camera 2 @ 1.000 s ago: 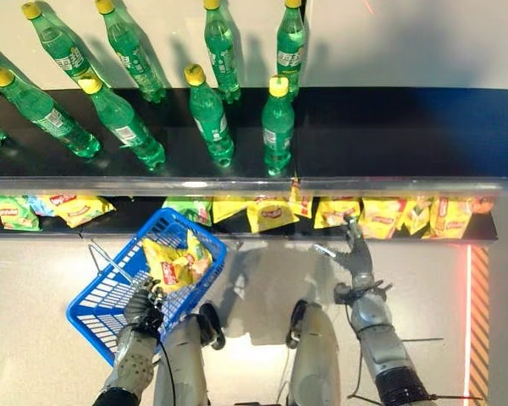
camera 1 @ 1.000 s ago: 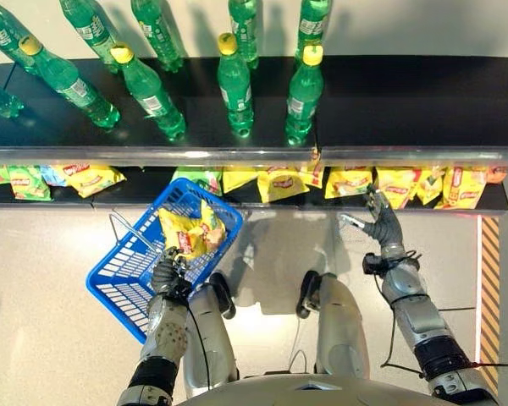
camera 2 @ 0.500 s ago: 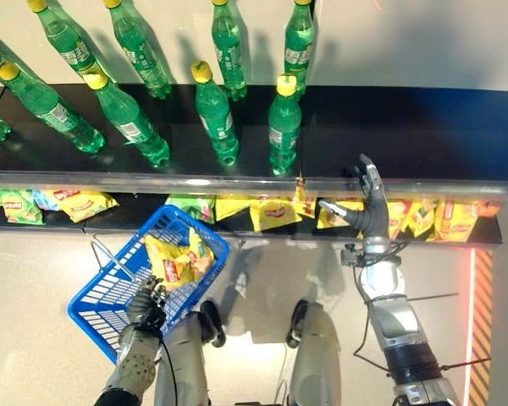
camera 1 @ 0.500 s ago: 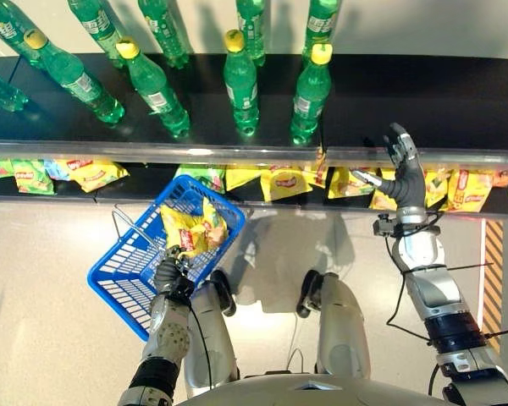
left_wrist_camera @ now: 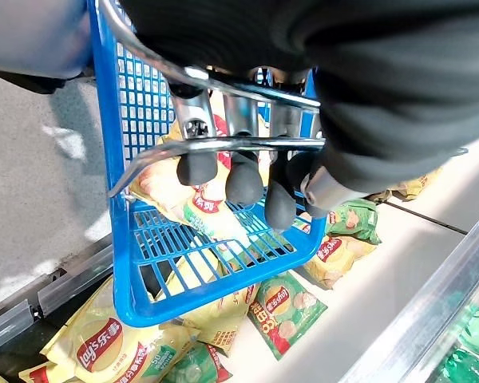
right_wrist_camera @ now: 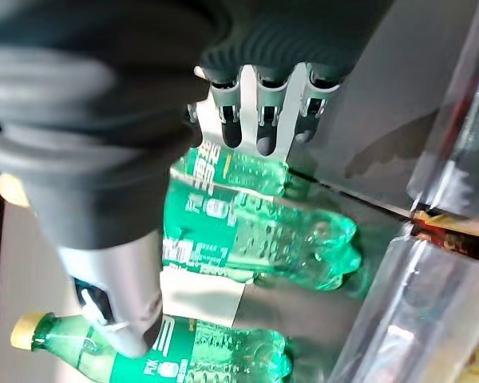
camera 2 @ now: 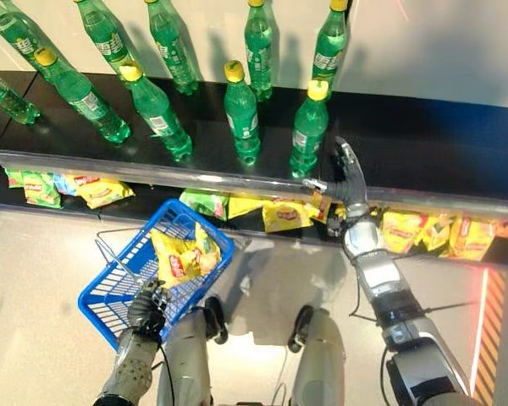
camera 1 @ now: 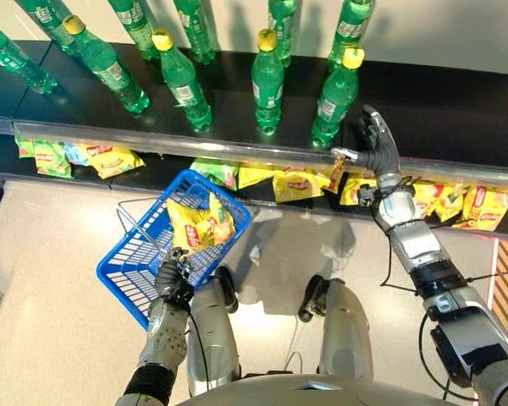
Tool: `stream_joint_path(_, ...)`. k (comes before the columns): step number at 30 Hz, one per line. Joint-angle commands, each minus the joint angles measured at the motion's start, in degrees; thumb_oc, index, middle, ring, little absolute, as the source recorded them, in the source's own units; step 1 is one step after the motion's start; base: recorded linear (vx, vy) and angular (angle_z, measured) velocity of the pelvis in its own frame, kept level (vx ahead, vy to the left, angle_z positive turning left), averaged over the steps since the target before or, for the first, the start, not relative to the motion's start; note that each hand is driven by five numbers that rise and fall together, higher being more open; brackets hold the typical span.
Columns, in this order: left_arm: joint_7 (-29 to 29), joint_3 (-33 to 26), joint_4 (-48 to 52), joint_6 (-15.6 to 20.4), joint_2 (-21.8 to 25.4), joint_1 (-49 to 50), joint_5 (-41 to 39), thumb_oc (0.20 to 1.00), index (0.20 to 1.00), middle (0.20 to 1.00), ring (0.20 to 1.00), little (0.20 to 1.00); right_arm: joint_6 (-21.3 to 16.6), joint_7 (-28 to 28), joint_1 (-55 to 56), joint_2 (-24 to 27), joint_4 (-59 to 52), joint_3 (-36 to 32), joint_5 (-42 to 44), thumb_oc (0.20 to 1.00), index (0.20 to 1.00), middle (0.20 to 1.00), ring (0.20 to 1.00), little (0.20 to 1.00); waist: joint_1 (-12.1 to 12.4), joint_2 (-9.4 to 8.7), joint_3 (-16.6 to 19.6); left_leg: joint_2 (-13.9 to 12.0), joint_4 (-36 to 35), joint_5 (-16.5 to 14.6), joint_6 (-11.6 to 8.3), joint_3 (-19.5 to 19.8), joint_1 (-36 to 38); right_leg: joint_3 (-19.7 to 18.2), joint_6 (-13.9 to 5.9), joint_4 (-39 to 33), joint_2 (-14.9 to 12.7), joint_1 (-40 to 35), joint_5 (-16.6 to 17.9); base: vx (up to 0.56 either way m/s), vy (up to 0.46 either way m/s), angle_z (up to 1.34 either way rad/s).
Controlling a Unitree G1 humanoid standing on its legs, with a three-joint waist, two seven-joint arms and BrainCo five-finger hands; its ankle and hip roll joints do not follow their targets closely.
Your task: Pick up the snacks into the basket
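My left hand (camera 1: 173, 275) curled round wire handle of blue basket (camera 1: 129, 271), yellow snack bags (camera 1: 196, 227) inside. My right hand (camera 1: 378, 150) spread, empty, up by shelf lip beside green bottle (camera 1: 334, 97); remaining snacks (camera 1: 298, 183) lie on lower shelf. Risk: fingers clip bottle, topple it; reach too high, miss bags.

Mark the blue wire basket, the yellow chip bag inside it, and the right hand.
blue wire basket (camera 1: 123, 275), left eye view, bare mesh floor near the lower corner
yellow chip bag (camera 1: 195, 227), left eye view, middle of the bag
right hand (camera 1: 379, 152), left eye view, palm, fingers straight
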State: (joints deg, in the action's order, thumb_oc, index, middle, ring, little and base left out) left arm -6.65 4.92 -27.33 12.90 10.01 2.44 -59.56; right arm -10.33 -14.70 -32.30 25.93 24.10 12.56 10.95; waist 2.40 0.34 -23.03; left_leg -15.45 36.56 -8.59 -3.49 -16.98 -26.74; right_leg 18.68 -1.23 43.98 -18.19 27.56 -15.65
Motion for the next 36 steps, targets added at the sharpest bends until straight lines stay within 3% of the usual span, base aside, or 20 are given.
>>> stream_joint_path(1,2.4,2.1,9.1,2.4,2.1,2.6,0.1,0.200,0.200,0.200,0.200,0.200,-1.5,-0.4,-4.8,1.3,1.4,0.0,2.8,1.000,1.000,1.000,1.000,1.000,1.2,0.51,2.2,0.0,3.0,-2.4,0.66,0.1,0.8,0.3,-5.12,-3.7,-1.0,-3.0,4.8,0.00,0.000,0.00)
stream_joint_path(10,2.6,2.9,9.2,1.6,3.3,3.0,-0.8,0.200,0.200,0.200,0.200,0.200,-0.4,-1.4,-16.5,1.9,12.2,2.0,7.0,1.000,1.000,1.000,1.000,1.000,2.4,0.83,2.2,0.1,2.6,-2.1,0.59,0.4,0.8,0.8,-5.18,-3.9,-0.8,-3.4,5.2,0.01,0.000,0.00)
stream_joint_path(11,2.6,3.0,8.9,1.4,3.3,3.1,-0.8,0.200,0.200,0.200,0.200,0.200,-0.2,-1.4,-17.3,2.0,13.1,2.2,7.1,1.000,1.000,1.000,1.000,1.000,2.5,0.86,2.1,0.1,3.5,-3.5,-0.14,0.8,1.2,0.4,-5.85,-3.0,-0.9,-3.7,3.9,0.00,0.000,0.00)
stream_joint_path(12,2.6,3.0,8.8,1.4,3.4,3.0,-0.9,0.200,0.200,0.200,0.200,0.200,-0.1,-1.4,-18.9,2.1,14.7,2.6,7.4,1.000,1.000,1.000,1.000,1.000,2.6,0.90,2.2,0.3,2.4,-1.9,0.54,0.4,0.8,0.8,-5.20,-4.0,-0.8,-3.4,5.4,0.00,0.002,0.04)
stream_joint_path(20,2.7,3.5,8.9,1.3,3.7,3.1,-1.0,0.200,0.200,0.200,0.200,0.200,0.4,-1.5,-22.4,2.7,18.7,3.6,7.9,1.000,1.000,1.000,1.000,1.000,2.8,1.14,1.9,0.5,2.3,-1.8,0.56,0.7,0.7,0.7,-5.34,-3.8,-0.9,-3.3,5.5,0.00,0.003,0.03)
stream_joint_path(21,2.8,3.5,9.1,1.3,3.9,3.1,-1.1,0.200,0.200,0.200,0.200,0.200,0.7,-1.5,-23.2,2.6,19.8,3.9,7.8,1.000,1.000,1.000,1.000,1.000,3.0,1.23,1.8,0.6,3.2,-3.3,-0.09,1.2,1.1,0.2,-6.04,-2.8,-1.0,-3.6,4.2,0.00,0.000,0.00)
stream_joint_path(22,2.8,3.5,9.1,1.4,3.8,3.0,-1.1,0.200,0.200,0.200,0.200,0.200,0.7,-1.4,-23.3,2.6,19.8,3.9,7.8,1.000,1.000,1.000,1.000,1.000,3.0,1.21,1.9,0.6,2.2,-1.8,0.59,0.7,0.7,0.6,-5.37,-3.9,-0.9,-3.3,5.6,0.00,0.010,0.05)
stream_joint_path(24,2.8,3.6,9.0,1.3,3.8,3.1,-1.2,0.200,0.200,0.200,0.200,0.200,0.9,-1.3,-24.0,2.5,21.6,4.4,7.7,1.000,1.000,1.000,1.000,1.000,3.1,1.31,1.7,0.6,3.2,-3.3,-0.04,1.2,1.0,0.3,-6.04,-2.8,-1.0,-3.7,4.2,0.00,0.006,0.06)
stream_joint_path(25,2.8,3.5,8.9,1.4,3.8,3.0,-1.3,0.200,0.200,0.200,0.200,0.200,1.1,-1.1,-24.8,2.5,22.9,4.6,7.7,1.000,1.000,1.000,1.000,1.000,3.2,1.34,1.8,0.7,2.2,-1.7,0.66,0.8,0.6,0.7,-5.36,-3.8,-1.0,-3.3,5.6,0.06,0.004,0.03)
stream_joint_path(26,2.8,3.5,8.9,1.4,3.9,3.1,-1.3,0.200,0.200,0.200,0.200,0.200,1.1,-1.1,-24.8,2.4,23.0,4.6,7.7,1.000,1.000,1.000,1.000,1.000,3.2,1.36,1.7,0.7,3.1,-3.2,-0.01,1.3,1.0,0.3,-6.03,-2.8,-1.1,-3.7,4.3,-0.06,0.010,0.03)
stream_joint_path(27,2.9,3.6,8.7,1.4,3.8,2.9,-1.4,0.200,0.200,0.200,0.200,0.200,1.3,-0.9,-25.8,2.2,24.7,5.0,7.8,1.000,1.000,1.000,1.000,1.000,3.3,1.39,1.8,0.8,2.1,-1.7,0.68,0.8,0.7,0.7,-5.43,-3.9,-1.0,-3.5,5.7,0.06,0.009,0.04)
stream_joint_path(28,2.9,3.7,8.7,1.4,3.8,3.0,-1.5,0.200,0.200,0.200,0.200,0.200,1.4,-0.9,-26.1,2.0,25.3,5.1,7.8,1.000,1.000,1.000,1.000,1.000,3.4,1.39,1.6,0.8,3.1,-3.2,0.04,1.4,1.1,0.3,-6.09,-2.8,-1.1,-3.9,4.3,-0.06,0.013,0.06)
stream_joint_path(29,2.8,3.7,8.6,1.5,3.8,2.8,-1.5,0.200,0.200,0.200,0.200,0.200,1.5,-0.8,-26.6,2.0,26.3,5.2,7.9,1.000,1.000,1.000,1.000,1.000,3.4,1.39,1.7,0.9,2.1,-1.7,0.74,0.9,0.7,0.7,-5.42,-3.7,-1.0,-3.5,5.6,0.06,0.007,0.05)
stream_joint_path(30,2.8,3.7,8.5,1.5,3.8,2.8,-1.5,0.200,0.200,0.200,0.200,0.200,1.5,-0.8,-26.5,2.0,26.4,5.3,7.9,1.000,1.000,1.000,1.000,1.000,3.4,1.41,1.6,0.9,3.1,-3.2,0.07,1.4,1.1,0.3,-6.09,-2.7,-1.1,-3.8,4.3,-0.06,0.011,0.05)
stream_joint_path(31,2.7,3.7,8.4,1.6,3.9,2.6,-1.5,0.200,0.200,0.200,0.200,0.200,1.6,-0.7,-27.4,1.9,28.4,5.3,8.0,1.000,1.000,1.000,1.000,1.000,3.6,1.46,1.7,0.9,2.3,-1.8,0.81,1.1,0.6,0.8,-5.41,-3.7,-1.1,-3.5,5.6,0.00,0.000,0.00)
stream_joint_path(32,2.7,3.8,8.4,1.6,4.0,2.6,-1.6,0.200,0.200,0.200,0.200,0.200,1.7,-0.7,-27.7,1.8,29.1,5.3,7.9,0.925,0.925,0.925,0.925,0.925,3.6,1.49,1.6,1.0,2.3,-1.8,0.82,1.1,0.6,0.8,-5.41,-3.7,-1.1,-3.5,5.6,0.00,0.000,0.00)
stream_joint_path(33,2.7,3.9,8.4,1.6,4.1,2.7,-1.6,0.200,0.200,0.200,0.200,0.200,1.8,-0.7,-28.0,1.7,29.8,5.5,7.7,0.570,0.570,0.570,0.570,0.570,3.7,1.52,1.5,1.1,3.2,-3.2,0.17,1.7,0.9,0.4,-6.11,-2.7,-1.2,-3.8,4.3,0.00,0.000,0.00)
stream_joint_path(34,2.7,3.9,8.6,1.6,4.1,2.6,-1.7,0.200,0.200,0.200,0.200,0.200,1.8,-0.7,-28.6,1.8,30.5,5.6,7.6,0.200,0.200,0.200,0.200,0.200,3.7,1.58,1.5,1.1,2.4,-1.8,0.87,1.2,0.5,0.8,-5.45,-3.5,-1.2,-3.4,5.6,0.06,0.006,0.02)
stream_joint_path(35,2.7,4.0,8.6,1.6,4.1,2.7,-1.7,0.200,0.200,0.200,0.200,0.200,1.8,-0.7,-28.5,1.8,30.5,5.6,7.6,0.200,0.200,0.200,0.200,0.200,3.7,1.60,1.4,1.1,3.4,-3.3,0.19,1.7,0.9,0.4,-6.12,-2.5,-1.2,-3.8,4.3,-0.06,0.009,0.02)
stream_joint_path(36,2.7,4.0,8.8,1.7,4.1,2.6,-1.8,0.200,0.200,0.200,0.200,0.200,2.0,-0.7,-29.1,1.8,31.4,5.8,7.7,0.200,0.200,0.200,0.200,0.200,3.7,1.62,1.5,1.2,2.6,-1.8,0.90,1.3,0.4,0.9,-5.43,-3.4,-1.2,-3.4,5.6,0.06,0.004,0.02)
